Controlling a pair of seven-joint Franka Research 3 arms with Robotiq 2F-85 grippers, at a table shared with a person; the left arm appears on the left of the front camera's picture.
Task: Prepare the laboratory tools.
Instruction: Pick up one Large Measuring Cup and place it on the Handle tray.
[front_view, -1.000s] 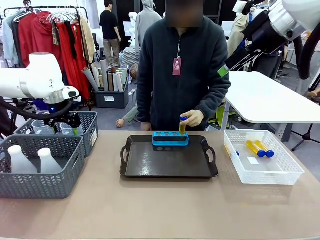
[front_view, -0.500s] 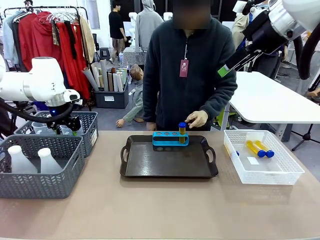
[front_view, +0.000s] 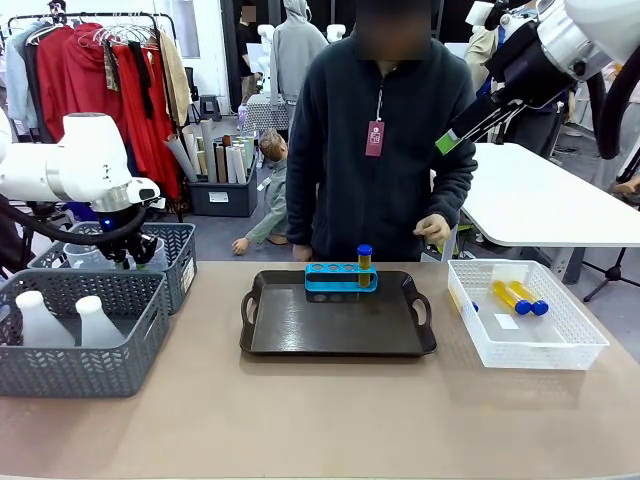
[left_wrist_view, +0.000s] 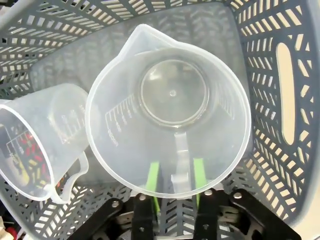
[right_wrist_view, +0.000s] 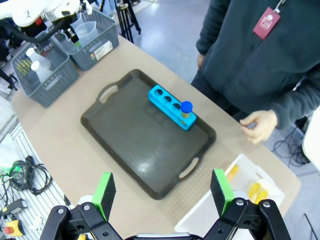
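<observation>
Straddling the handle (left_wrist_view: 181, 150) of the clear beaker (left_wrist_view: 170, 95) in the grey basket (left_wrist_view: 285, 100), lower centre, your left gripper (left_wrist_view: 176, 177) shows green pads (left_wrist_view: 152, 181) blurred behind plastic; you cannot tell whether they clamp. A thin hold could swing it against the neighbouring beaker (left_wrist_view: 35, 145), left. Beyond, your right gripper (right_wrist_view: 162, 191) gapes empty above the tray (right_wrist_view: 135, 145).

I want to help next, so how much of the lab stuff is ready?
Done: the blue rack sits on the tray with one test tube in it. In hand: the left gripper straddles the handle of a beaker in the grey basket. Left: that beaker, the two flasks and the tubes in the white basket.
</observation>
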